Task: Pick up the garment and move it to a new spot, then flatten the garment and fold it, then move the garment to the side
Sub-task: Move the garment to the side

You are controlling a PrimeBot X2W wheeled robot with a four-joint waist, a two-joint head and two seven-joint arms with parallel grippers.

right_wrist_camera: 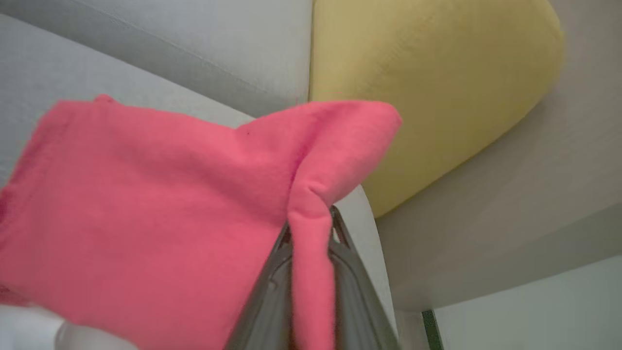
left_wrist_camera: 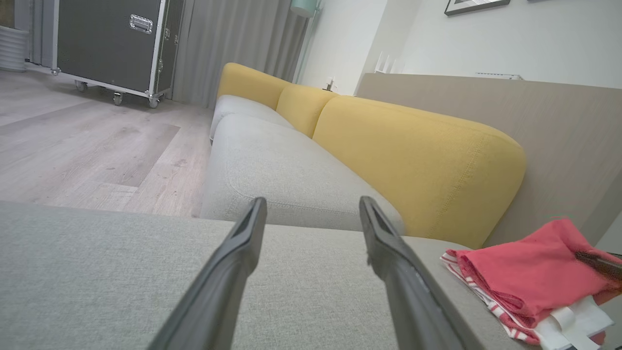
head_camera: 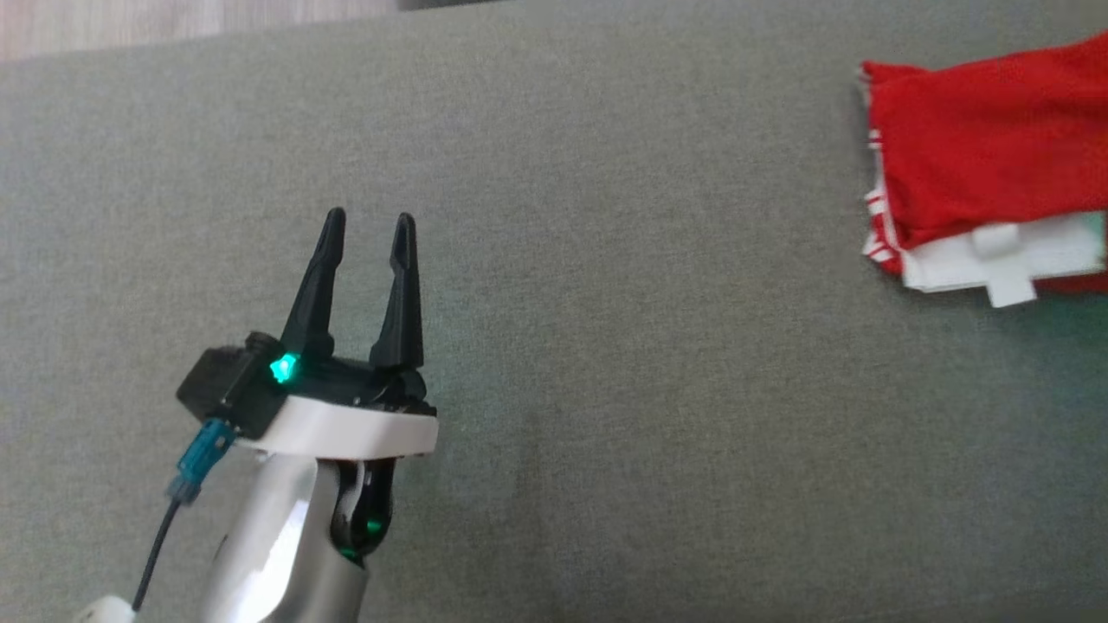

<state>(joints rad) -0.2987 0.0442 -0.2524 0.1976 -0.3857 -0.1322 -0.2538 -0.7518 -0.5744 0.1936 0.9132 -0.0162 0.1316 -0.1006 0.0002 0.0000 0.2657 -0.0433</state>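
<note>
The garment [head_camera: 978,156] is red with a red-and-white striped edge and a white layer carrying a label [head_camera: 1004,251]. It lies folded on the grey fabric surface [head_camera: 606,346] at the far right. My left gripper [head_camera: 370,218] hovers open and empty at the lower left, far from the cloth. Through its wrist camera, the left gripper [left_wrist_camera: 312,201] has its fingers spread wide, and the garment [left_wrist_camera: 529,272] sits off to the right. My right gripper [right_wrist_camera: 311,223] is shut on a raised fold of the garment [right_wrist_camera: 146,204], pinched between its fingers.
Beyond the grey surface stands a sofa with grey seats [left_wrist_camera: 282,165] and yellow back cushions [left_wrist_camera: 418,160]. A black wheeled flight case [left_wrist_camera: 112,43] stands on the wooden floor [left_wrist_camera: 73,146] further off. A beige panel [left_wrist_camera: 559,126] rises behind the garment.
</note>
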